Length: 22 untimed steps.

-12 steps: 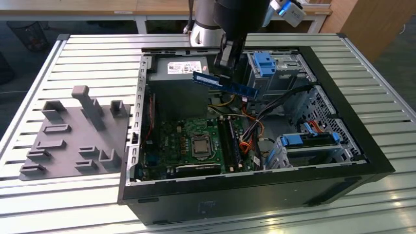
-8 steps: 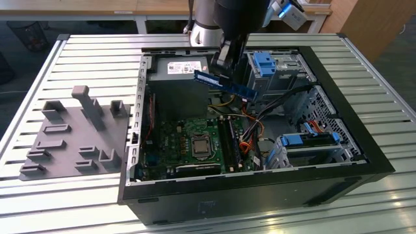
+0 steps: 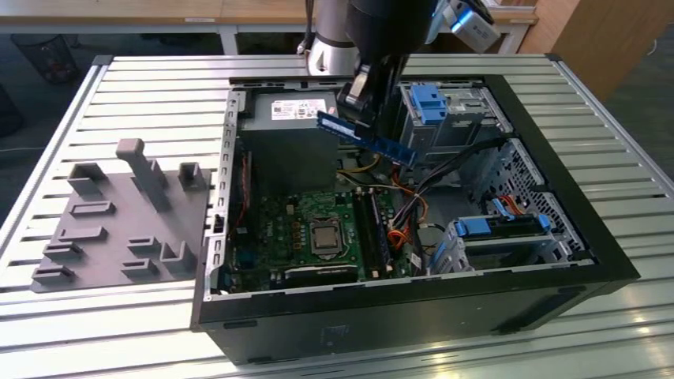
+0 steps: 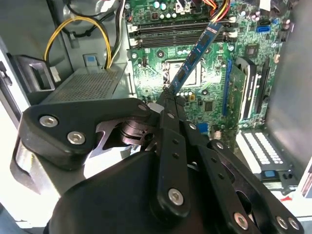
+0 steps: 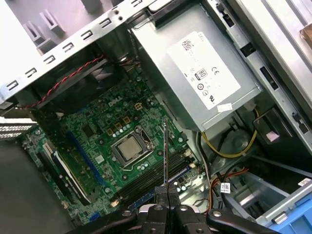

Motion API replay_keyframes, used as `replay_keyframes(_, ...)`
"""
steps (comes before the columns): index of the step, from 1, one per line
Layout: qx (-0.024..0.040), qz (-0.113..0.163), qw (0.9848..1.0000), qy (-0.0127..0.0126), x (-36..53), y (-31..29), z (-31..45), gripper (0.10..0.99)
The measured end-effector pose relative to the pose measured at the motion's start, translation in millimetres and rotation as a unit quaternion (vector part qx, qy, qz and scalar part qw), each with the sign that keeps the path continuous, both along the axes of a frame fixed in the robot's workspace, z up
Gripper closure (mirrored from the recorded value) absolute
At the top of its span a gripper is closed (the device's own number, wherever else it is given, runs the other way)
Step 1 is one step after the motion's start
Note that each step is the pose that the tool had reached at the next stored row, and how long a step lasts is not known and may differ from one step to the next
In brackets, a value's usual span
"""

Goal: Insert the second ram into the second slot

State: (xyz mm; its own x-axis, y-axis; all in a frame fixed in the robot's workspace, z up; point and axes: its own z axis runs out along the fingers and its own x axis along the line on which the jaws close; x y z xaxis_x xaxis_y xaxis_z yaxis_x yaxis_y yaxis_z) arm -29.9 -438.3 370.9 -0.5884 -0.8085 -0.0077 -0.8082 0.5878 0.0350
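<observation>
Grips the second ram [image 3: 384,146] near its middle, jaws clenched on it. Holds it tilted in the air inside the open computer case [image 3: 574,197] on the slatted tabletop [image 3: 137,87], near the power supply [image 3: 284,126], above the green motherboard [image 3: 279,225] and apart from the memory slots [image 3: 374,225]. Shows the stick edge-on in the first wrist view.
</observation>
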Motion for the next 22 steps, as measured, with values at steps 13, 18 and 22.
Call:
replay_keyframes(13,-0.0001,-0.06,0.9982,0.0,0.0,0.0,-0.5,0.973)
replay_keyframes(18,-0.0001,-0.074,0.9972,0.0,0.0,0.0,-0.5,0.973)
replay_keyframes(22,-0.0001,-0.083,0.9966,0.0,0.0,0.0,-0.5,0.973)
